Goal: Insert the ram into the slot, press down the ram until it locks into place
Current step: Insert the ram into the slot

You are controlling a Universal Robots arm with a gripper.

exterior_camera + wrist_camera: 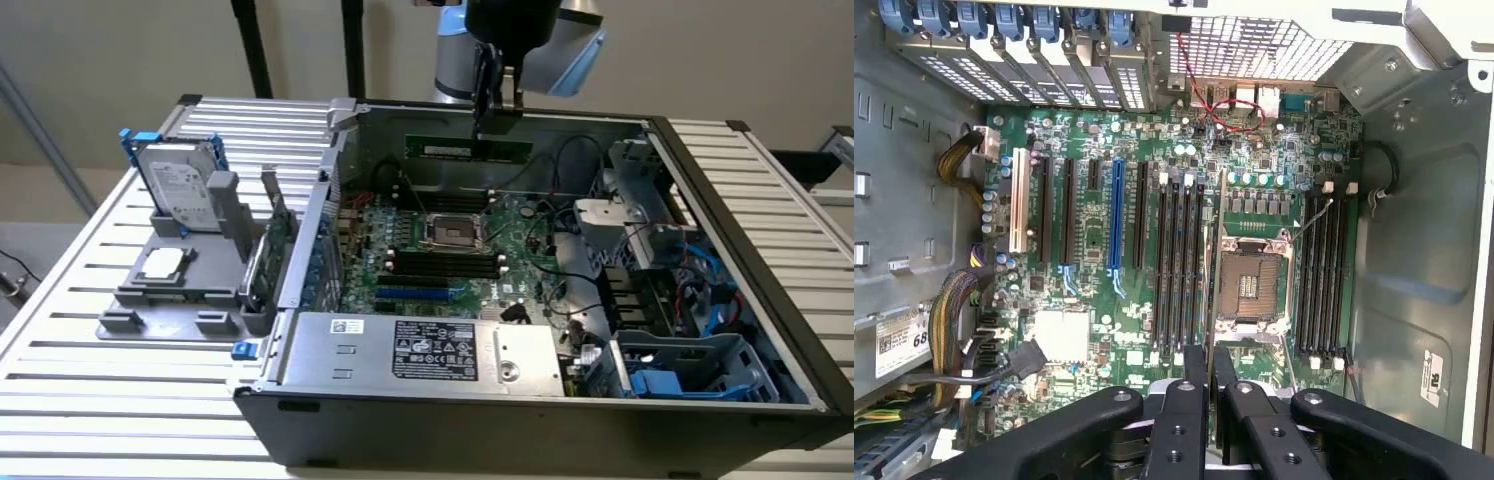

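Looking from the front of the exterior view, we meet first the silver power supply (427, 350), set at the near edge of the open computer case (534, 430) on the slatted table (120, 400). Behind it lies the green motherboard (521, 225), with the square processor socket (451, 232) at its middle. Long black sockets lie side by side just on the near side of the processor socket, the slot (441, 254) being the one closest to it. Well off to the exterior view's left of the processor socket, outside the case, a grey holder (174, 280) carries a hard drive (180, 185). Farthest back, above and beyond the processor socket, the pincer (483, 128) is clamped on the top edge of the ram (447, 150), which hangs level, clear of the motherboard and not seated in any socket. In the wrist view the pincer (1210, 375) grips the ram (1216, 250), seen edge-on, running between the processor socket (1249, 285) and the slot (1199, 270).
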